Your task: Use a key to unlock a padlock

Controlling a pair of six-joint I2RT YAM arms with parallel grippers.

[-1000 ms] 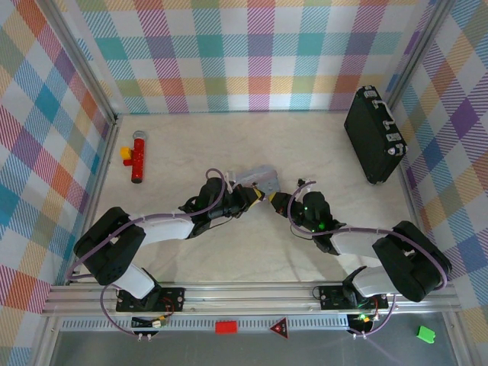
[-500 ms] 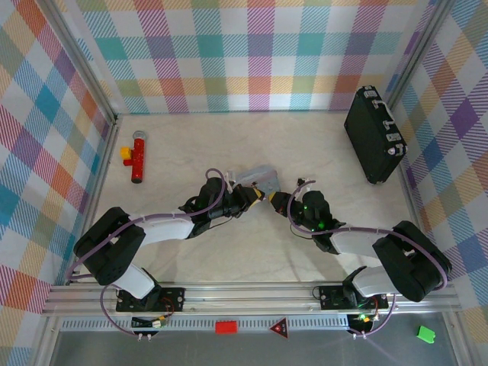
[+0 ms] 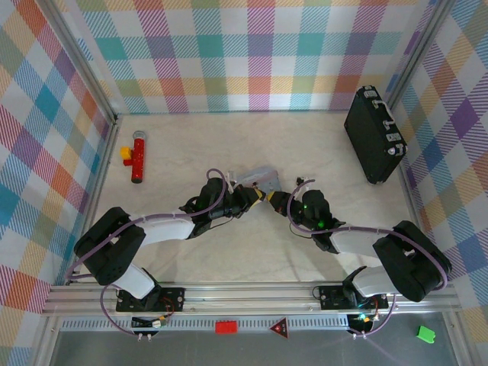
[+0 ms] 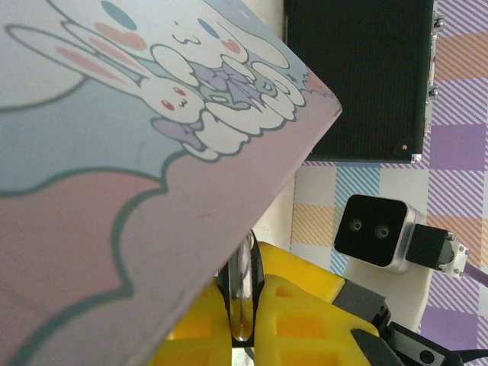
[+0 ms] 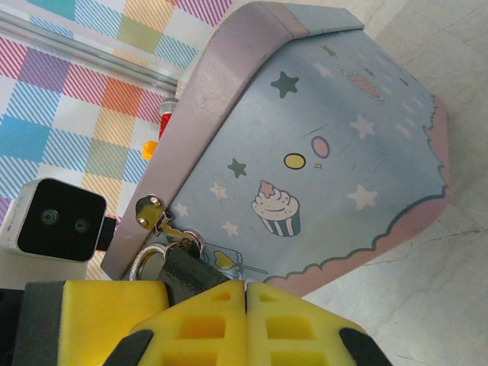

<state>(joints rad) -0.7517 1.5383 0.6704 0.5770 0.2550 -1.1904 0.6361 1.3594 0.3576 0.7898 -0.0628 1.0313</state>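
Right wrist: small dark metal padlock (image 5: 185, 268).

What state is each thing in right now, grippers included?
left gripper: shut on a silvery metal piece.
right gripper: shut.
pouch: looks closed.
padlock: at the pouch's clasp; locked or not, cannot tell.
black case: closed, standing on edge.
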